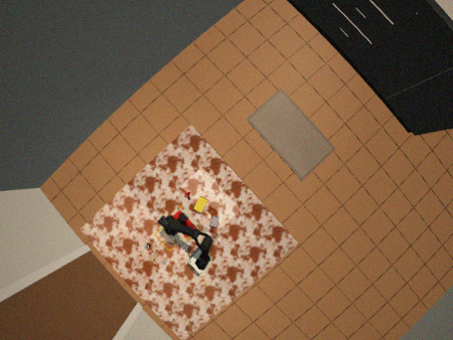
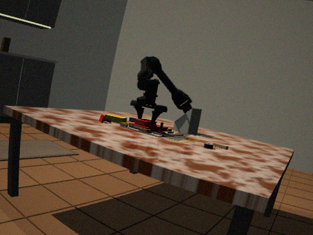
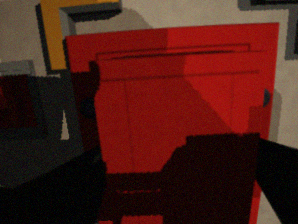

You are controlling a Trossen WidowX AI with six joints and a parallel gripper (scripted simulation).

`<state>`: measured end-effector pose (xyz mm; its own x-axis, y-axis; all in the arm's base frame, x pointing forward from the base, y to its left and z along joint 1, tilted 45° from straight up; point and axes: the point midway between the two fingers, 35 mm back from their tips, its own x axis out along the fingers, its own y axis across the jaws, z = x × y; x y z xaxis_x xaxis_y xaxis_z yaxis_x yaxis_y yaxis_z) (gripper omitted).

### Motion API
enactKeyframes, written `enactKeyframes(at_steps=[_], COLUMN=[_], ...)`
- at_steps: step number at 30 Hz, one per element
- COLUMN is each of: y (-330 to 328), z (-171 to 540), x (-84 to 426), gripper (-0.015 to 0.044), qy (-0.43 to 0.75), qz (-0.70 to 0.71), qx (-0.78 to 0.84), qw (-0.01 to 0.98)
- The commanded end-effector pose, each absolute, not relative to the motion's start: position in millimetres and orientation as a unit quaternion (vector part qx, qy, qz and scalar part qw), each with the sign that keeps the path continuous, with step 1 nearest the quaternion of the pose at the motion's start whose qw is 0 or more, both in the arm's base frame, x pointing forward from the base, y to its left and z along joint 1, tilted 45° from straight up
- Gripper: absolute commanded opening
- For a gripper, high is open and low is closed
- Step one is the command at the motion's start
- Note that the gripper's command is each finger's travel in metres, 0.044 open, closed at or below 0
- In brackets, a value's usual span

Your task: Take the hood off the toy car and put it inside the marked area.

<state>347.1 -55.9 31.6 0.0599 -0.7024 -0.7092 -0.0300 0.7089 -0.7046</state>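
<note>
The toy car's red hood lies level and low, with thin panel lines on its top; it partly shows in the top view. My gripper points down and is shut on the hood, one finger along each side. The fingers stand wide apart. The rest of the car is mostly hidden under the hood and the arm. The marked area, a thin yellow outline, is on the table beside the car's place, partly covered by the arm in the top view.
An orange corner bracket stands close to the hood. A yellow block, a small red piece and a grey box lie nearby. A dark round piece lies beyond the outline. A grey panel stands upright.
</note>
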Motion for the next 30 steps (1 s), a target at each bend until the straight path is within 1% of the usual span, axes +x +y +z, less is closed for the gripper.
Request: enactKeyframes(at_steps=[1,6,7,30], y=[-54,-52,-52,-41], z=[33,35,35,46], x=[347,347,347,346], gripper=[0.0144,0.0012,0.0000,0.0000], qy=[0.638,0.638,0.638,0.638], qz=[-0.251,-0.251,-0.251,-0.251], qx=[-0.286,-0.286,-0.286,-0.286], qw=[0.670,0.670,0.670,0.669])
